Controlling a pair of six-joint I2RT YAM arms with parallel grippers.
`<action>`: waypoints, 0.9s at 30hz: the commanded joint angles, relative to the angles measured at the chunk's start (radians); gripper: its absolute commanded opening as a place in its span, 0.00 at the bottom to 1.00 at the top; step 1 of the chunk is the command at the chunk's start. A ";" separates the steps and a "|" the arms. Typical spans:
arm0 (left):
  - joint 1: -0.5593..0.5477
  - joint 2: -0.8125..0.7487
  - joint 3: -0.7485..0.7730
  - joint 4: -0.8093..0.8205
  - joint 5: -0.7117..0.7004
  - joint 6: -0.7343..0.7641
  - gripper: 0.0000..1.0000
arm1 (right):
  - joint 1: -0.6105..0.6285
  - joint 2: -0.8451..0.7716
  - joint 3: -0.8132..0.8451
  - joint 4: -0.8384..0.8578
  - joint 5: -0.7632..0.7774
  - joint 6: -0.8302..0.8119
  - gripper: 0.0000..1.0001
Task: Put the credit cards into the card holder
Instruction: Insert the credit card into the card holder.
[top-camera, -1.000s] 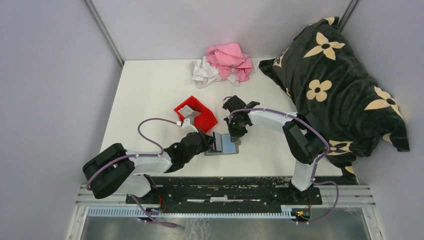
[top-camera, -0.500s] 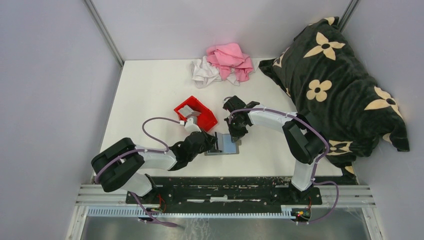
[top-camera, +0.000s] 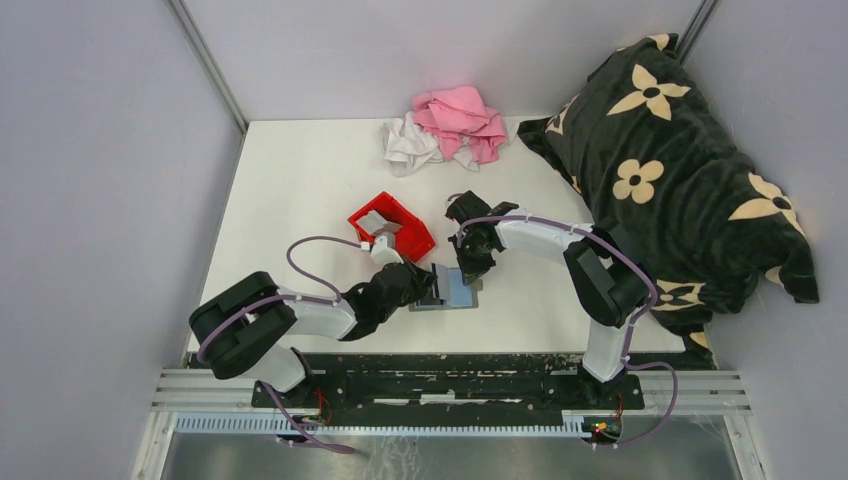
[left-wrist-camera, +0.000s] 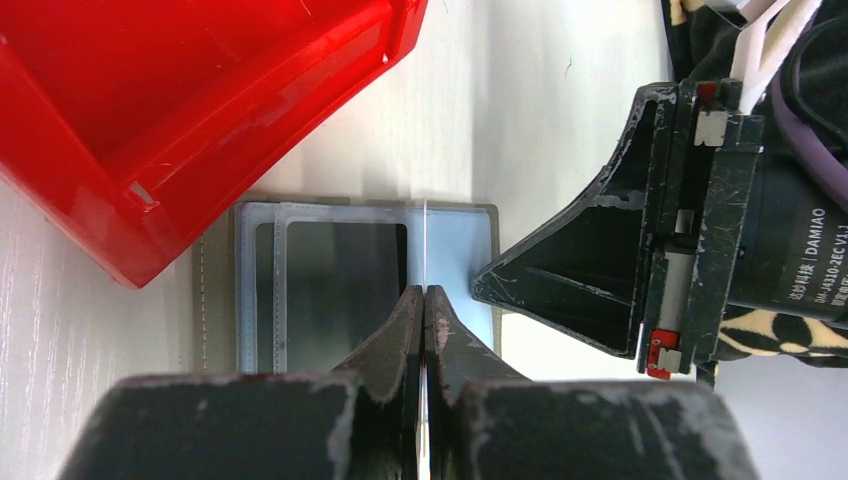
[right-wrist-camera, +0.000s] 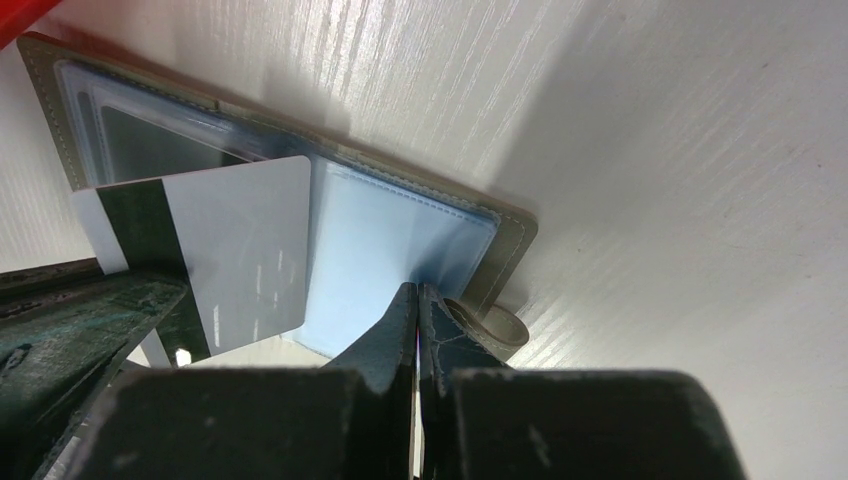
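Wallet (top-camera: 458, 291): lies open and flat on the worktop (top-camera: 300, 190), with the blue inside facing up. It is near the front edge, just beside the red bin (top-camera: 412, 240).
Wallet's long side: runs left to right across the worktop in the top view.
Card (right-wrist-camera: 240, 250): is up in the air over the middle of the wallet, held on its thin edge. From the left wrist it shows only as a thin white line.
Card's way: it sticks straight out of the fingers, across the wallet. Its flat side, with a black stripe, faces the right hand.
Card and wallet: I cannot tell if they touch.
Left hand (left-wrist-camera: 425, 295): clenched tight on the near end of the card.
Right hand (right-wrist-camera: 417, 296): pinched tight on the wallet's blue right half, at its edge. It stands just beside the card.
Stack (top-camera: 377, 222): grey flat cards lie in the bin.
Cloths (top-camera: 450, 125): a pink one and a white one are bunched at the back of the worktop.
Blanket (top-camera: 680, 170): black with cream flowers, at the right side.
Changed since a second ago: the left arm's big elbow has swung to the right and closer to the worktop.
Same as before: the left hand and card are almost where they were. The wallet, bin and right arm have not moved.
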 joint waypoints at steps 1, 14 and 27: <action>-0.004 0.017 0.029 0.046 -0.017 -0.040 0.03 | 0.002 0.011 0.027 -0.010 0.029 -0.014 0.01; -0.024 0.054 0.039 -0.003 -0.016 -0.060 0.03 | 0.003 0.026 0.032 -0.014 0.031 -0.016 0.01; -0.067 0.031 0.058 -0.167 -0.077 -0.099 0.03 | 0.002 0.037 0.037 -0.021 0.045 -0.017 0.02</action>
